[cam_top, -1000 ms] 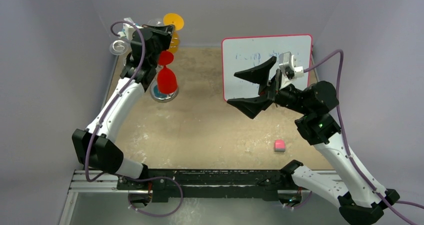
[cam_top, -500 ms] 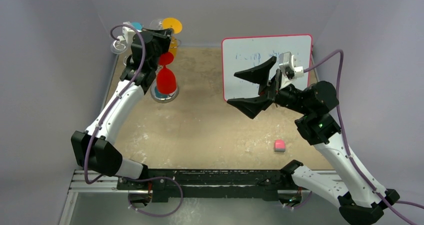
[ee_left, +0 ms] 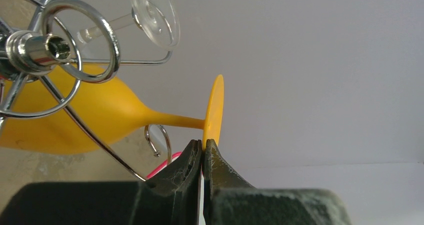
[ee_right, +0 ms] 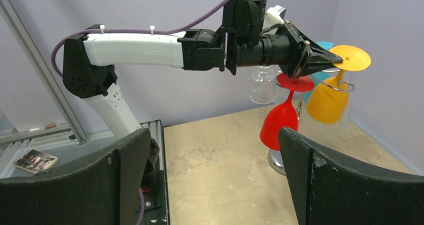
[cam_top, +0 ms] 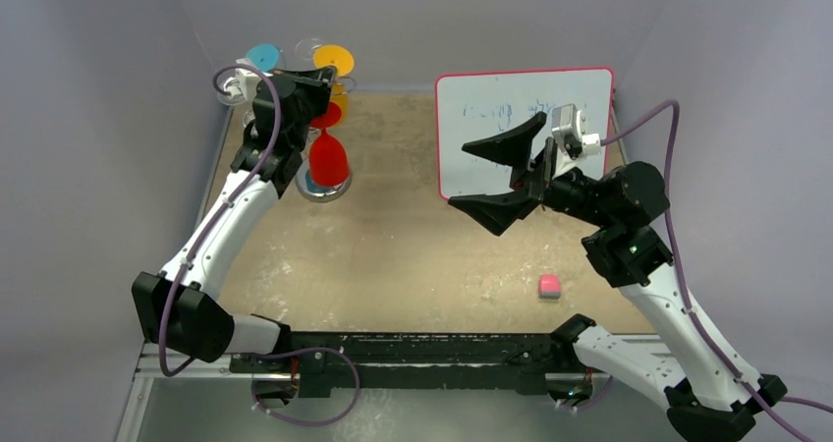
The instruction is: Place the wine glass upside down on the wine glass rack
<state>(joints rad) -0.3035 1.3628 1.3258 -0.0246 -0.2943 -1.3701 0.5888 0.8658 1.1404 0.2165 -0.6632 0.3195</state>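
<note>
The wine glass rack (ee_left: 60, 50) is a silver wire tree; its round base (cam_top: 319, 189) stands at the back left. A yellow wine glass (ee_left: 75, 115) hangs upside down with its stem in a wire loop (ee_right: 337, 85) of the rack. My left gripper (ee_left: 202, 147) is shut on the rim of its yellow foot (cam_top: 333, 57), and also shows in the right wrist view (ee_right: 336, 60). A red glass (cam_top: 328, 157) hangs upside down on the rack. My right gripper (cam_top: 491, 172) is open and empty over the table's middle right.
A clear glass (ee_right: 262, 85) and a blue glass (cam_top: 261, 55) also hang on the rack. A whiteboard (cam_top: 550, 98) with a red frame lies at the back right. A pink eraser (cam_top: 549, 285) lies at the near right. Purple walls close in behind the rack.
My left wrist has shifted slightly down and toward the front, still holding the yellow foot, which sits a little lower in view. The blue glass foot has come into sight. The right arm barely moved.
</note>
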